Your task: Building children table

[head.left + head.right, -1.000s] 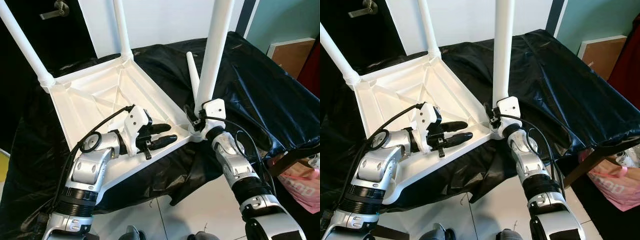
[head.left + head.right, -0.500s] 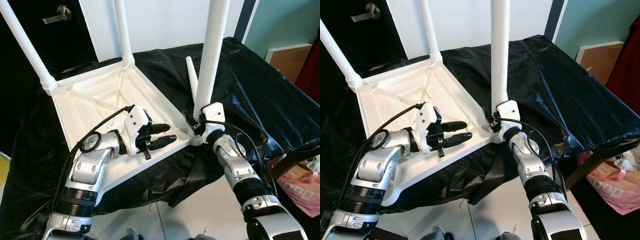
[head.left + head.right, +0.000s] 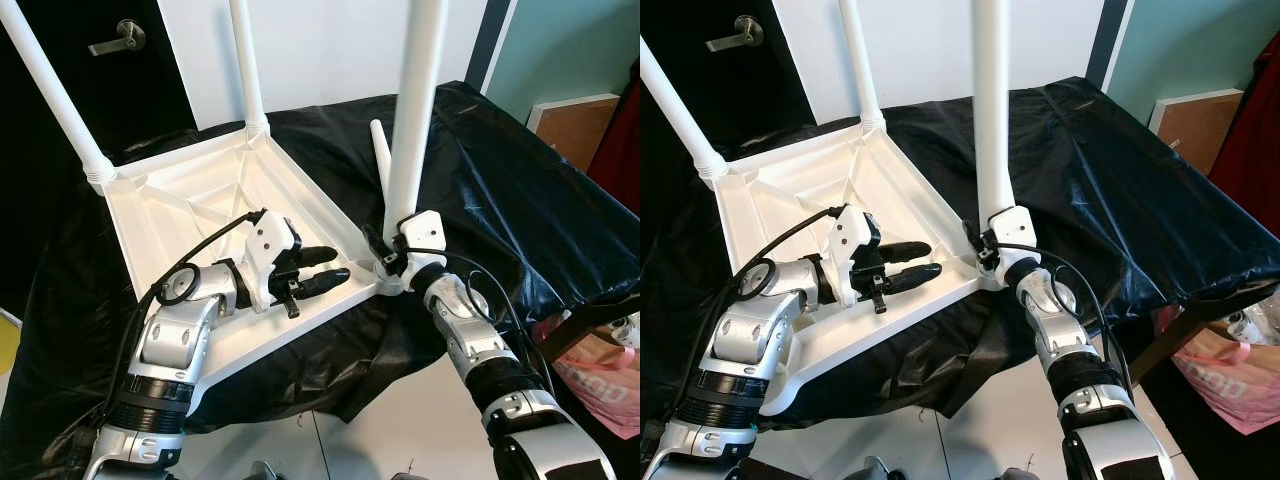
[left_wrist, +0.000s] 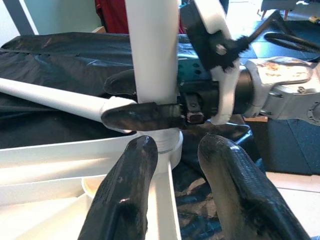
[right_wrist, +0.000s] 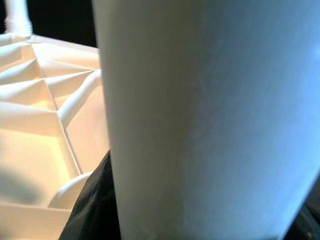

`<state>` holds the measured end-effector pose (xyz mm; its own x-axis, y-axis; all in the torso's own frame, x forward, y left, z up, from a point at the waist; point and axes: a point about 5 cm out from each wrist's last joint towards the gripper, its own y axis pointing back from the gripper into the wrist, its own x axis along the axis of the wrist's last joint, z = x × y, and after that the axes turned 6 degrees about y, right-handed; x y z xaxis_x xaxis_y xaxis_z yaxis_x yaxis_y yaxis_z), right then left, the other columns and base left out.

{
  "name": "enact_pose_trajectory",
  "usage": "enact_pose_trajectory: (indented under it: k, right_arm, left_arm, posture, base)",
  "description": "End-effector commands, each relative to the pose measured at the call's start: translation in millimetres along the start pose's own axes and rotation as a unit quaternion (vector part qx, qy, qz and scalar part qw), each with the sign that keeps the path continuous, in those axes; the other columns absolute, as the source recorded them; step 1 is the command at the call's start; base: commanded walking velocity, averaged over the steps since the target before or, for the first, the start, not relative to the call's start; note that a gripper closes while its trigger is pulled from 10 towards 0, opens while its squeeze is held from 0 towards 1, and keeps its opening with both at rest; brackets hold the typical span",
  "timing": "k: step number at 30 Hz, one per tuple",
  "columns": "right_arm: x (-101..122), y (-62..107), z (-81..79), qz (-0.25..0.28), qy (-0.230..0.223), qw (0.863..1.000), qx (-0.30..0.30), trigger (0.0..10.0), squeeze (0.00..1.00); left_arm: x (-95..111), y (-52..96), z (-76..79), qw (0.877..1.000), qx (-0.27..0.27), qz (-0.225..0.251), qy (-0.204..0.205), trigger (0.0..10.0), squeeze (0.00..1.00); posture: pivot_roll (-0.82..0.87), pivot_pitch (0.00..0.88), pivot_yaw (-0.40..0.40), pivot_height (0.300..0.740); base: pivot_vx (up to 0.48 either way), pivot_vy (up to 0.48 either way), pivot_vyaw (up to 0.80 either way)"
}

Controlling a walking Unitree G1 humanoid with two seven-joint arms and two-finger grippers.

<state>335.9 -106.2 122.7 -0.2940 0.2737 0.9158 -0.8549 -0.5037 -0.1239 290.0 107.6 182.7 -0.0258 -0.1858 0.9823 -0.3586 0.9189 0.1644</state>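
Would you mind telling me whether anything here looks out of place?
One white leg lies loose on the black cover to the right of the upside-down table, while the right gripper grips another leg upright at the near corner.

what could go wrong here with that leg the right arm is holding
The right gripper grips the upright table leg low, just above its corner socket; the long leg above could tilt and bind or pop out. The upside-down tabletop lies on slick black plastic sheeting with that corner near the edge, so a push might slide it off. The left gripper hovers open over the frame, not bracing it. A loose leg behind might get knocked.
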Motion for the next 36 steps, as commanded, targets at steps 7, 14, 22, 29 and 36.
enact_pose_trajectory:
  k: [7, 14, 22, 29, 36]
  right_arm:
    - [-24, 14.2, -20.1, -0.045, -0.051, 0.997, 0.035, 10.0, 0.0]
    - [-24, 7.3, -10.8, -0.073, -0.107, 0.992, -0.004, 10.0, 0.0]
    - [-23, 1.8, -6.8, -0.097, -0.128, 0.987, -0.008, 10.0, 0.0]
    - [-24, 1.2, -9.8, -0.114, -0.131, 0.985, 0.002, 10.0, 0.0]
    - [-26, 4.8, -13.2, -0.121, -0.125, 0.985, -0.003, 10.0, 0.0]
  left_arm:
    - [4, 4.5, -10.3, 0.996, 0.089, 0.007, -0.008, 10.0, 0.0]
    - [5, 5.2, -11.9, 0.996, 0.092, 0.006, -0.01, 10.0, 0.0]
    - [5, 5.6, -12.8, 0.996, 0.093, 0.004, -0.012, 10.0, 0.0]
    - [5, 6.1, -12.7, 0.995, 0.094, 0.004, -0.012, 10.0, 0.0]
    - [5, 7.1, -11.9, 0.995, 0.096, 0.003, -0.013, 10.0, 0.0]
  posture:
    - [-0.05, 0.032, 0.017, 0.74]
    - [-0.06, 0.034, 0.021, 0.74]
    - [-0.06, 0.036, 0.02, 0.74]
    - [-0.06, 0.037, 0.02, 0.74]
    - [-0.05, 0.04, 0.017, 0.74]
  base:
    - [0.0, 0.0, 0.0]
    - [0.0, 0.0, 0.0]
    - [0.0, 0.0, 0.0]
    - [0.0, 0.0, 0.0]
    - [0.0, 0.0, 0.0]
